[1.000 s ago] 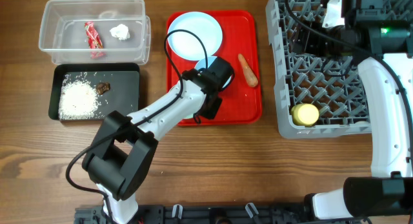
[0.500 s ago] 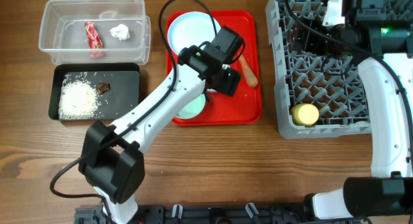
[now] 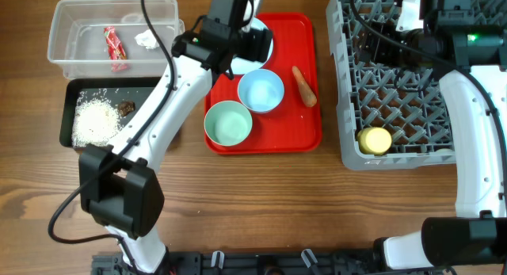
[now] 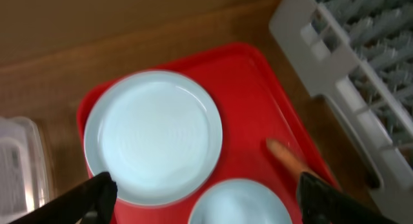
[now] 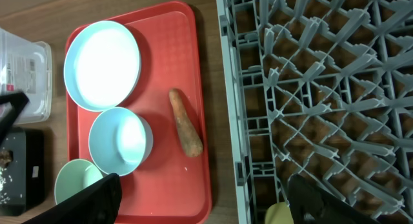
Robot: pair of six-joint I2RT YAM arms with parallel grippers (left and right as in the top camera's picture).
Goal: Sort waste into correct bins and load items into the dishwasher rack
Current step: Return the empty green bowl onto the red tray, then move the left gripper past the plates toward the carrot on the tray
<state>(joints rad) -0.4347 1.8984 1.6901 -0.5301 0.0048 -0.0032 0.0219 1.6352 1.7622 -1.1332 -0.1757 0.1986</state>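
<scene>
Hangs with the left claw [image 4: 206, 188] spread wide and empty, above the plate [image 4: 153, 137], toward its rim on the side of the blue bowl [image 3: 261, 91]. Open most probably in order to come down on that rim and lift the plate off the red tray [image 4: 258, 88].

Close to the blue bowl on the same tray, the mint bowl [image 3: 228, 123]: 2 bowls, both upright. Beside them, toward the right edge, the carrot piece [image 3: 304, 85], the 1 piece of waste not yet sorted.

Already put in the clear tub [image 3: 79, 65]: the wrapper [image 3: 115, 47] and the tissue [image 3: 145, 40]. In the black tray [image 3: 154, 93]: the rice [image 3: 95, 120] and the brown scrap [image 3: 126, 107].

Further right, waits with the right claw [image 5: 203, 195] also spread and empty above the dishwasher rack [image 5: 310, 88], perhaps to receive dishes. In the near left corner of the rack, the yellow cup [image 3: 375, 139]. Under everything, the wooden surface [image 3: 317, 196].
</scene>
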